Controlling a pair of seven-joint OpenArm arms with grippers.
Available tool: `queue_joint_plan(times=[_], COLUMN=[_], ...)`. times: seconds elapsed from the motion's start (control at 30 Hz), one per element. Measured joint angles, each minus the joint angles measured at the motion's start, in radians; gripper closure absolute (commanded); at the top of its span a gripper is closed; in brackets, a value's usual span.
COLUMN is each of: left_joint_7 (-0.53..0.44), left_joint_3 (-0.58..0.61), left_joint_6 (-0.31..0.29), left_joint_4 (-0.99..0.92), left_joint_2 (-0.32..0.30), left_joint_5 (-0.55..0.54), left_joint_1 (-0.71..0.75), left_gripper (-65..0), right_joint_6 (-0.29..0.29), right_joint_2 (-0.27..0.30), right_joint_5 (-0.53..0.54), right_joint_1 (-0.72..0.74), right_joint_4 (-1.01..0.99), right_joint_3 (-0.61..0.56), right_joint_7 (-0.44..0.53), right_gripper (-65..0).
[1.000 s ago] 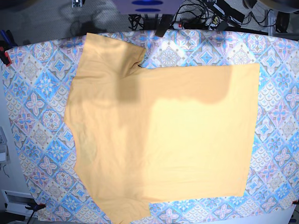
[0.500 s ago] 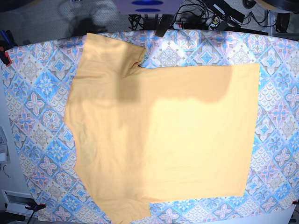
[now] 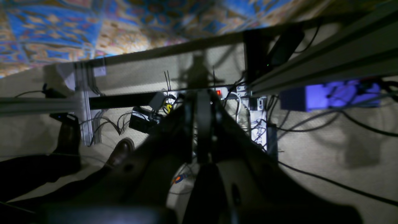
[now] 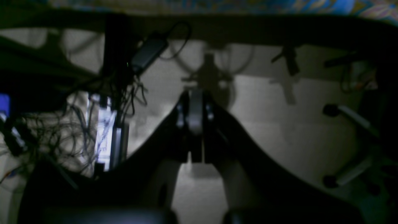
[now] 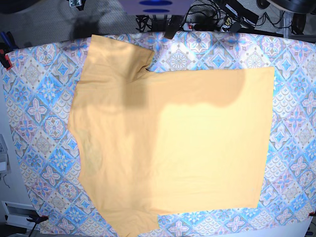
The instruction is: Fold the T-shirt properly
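Shirt lies flat on patterned cloth, sleeves toward left, hem toward right; plain face up, no lettering showing. No fold visible yet — all folding left to do, by my read. Only left gripper's tip in base view. Right gripper jaws closed, empty, over floor. Left gripper likewise closed, holding nothing

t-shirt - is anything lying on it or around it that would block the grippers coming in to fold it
Nothing visible does. The T-shirt lies flat on the tablecloth with nothing on it, only a shadow across it. Both the left gripper and right gripper are closed and empty, off the table edge, looking at floor and cables.
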Motion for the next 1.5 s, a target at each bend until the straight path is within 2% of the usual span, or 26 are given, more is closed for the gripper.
queue_joint_plan(times=[0.3, 0.43, 0.53, 0.57, 0.63, 0.8, 0.9, 1.2, 1.33, 1.5], left_joint_7=[0.006, 0.003, 0.012, 0.034, 0.15, 0.309, 0.327, 0.343, 0.45, 0.657], left_joint_3=[-0.002, -0.002, 0.002, 0.004, -0.002, -0.019, -0.045, -0.115, -0.169, -0.261], left_joint_6=[0.0, 0.001, 0.001, 0.0, 0.001, 0.002, 0.01, 0.014, 0.013, 0.01], left_joint_4=[0.224, 0.304, 0.357, 0.378, 0.441, 0.565, 0.589, 0.605, 0.605, 0.602], left_joint_2=[0.0, -0.003, -0.021, -0.037, -0.068, -0.112, -0.117, -0.128, -0.161, -0.153], left_joint_5=[-0.004, -0.102, -0.2, -0.227, -0.319, -0.551, -0.653, -0.867, -0.987, -1.118], left_joint_1=[0.08, 0.105, 0.113, 0.113, 0.113, 0.101, 0.083, 0.038, -0.014, -0.098], left_gripper=[0.0, 0.0, 0.0, 0.0, 0.0, 0.0, 0.0, 0.0, -0.1, -0.1], right_joint_6=[-0.003, -0.003, -0.004, -0.003, -0.005, -0.003, -0.003, -0.003, -0.003, -0.003], right_joint_2=[0.004, 0.004, 0.005, 0.005, 0.005, 0.003, 0.005, 0.005, 0.005, 0.002], right_joint_5=[0.0, 0.0, 0.0, 0.0, 0.0, 0.0, 0.0, 0.001, 0.001, 0.001], right_joint_1=[-0.04, -0.058, -0.058, -0.058, -0.061, -0.06, -0.061, -0.06, -0.053, -0.055], right_joint_4=[0.133, 0.189, 0.239, 0.255, 0.286, 0.368, 0.407, 0.444, 0.445, 0.445], right_joint_3=[0.069, 0.082, 0.083, 0.083, 0.083, 0.083, 0.083, 0.083, 0.083, 0.083], right_joint_7=[-0.002, -0.009, -0.051, -0.069, -0.106, -0.15, -0.188, -0.201, -0.199, -0.201], right_gripper=[0.0, 0.0, 0.0, 0.0, 0.0, 0.0, 0.0, 0.0, 0.0, 0.0])
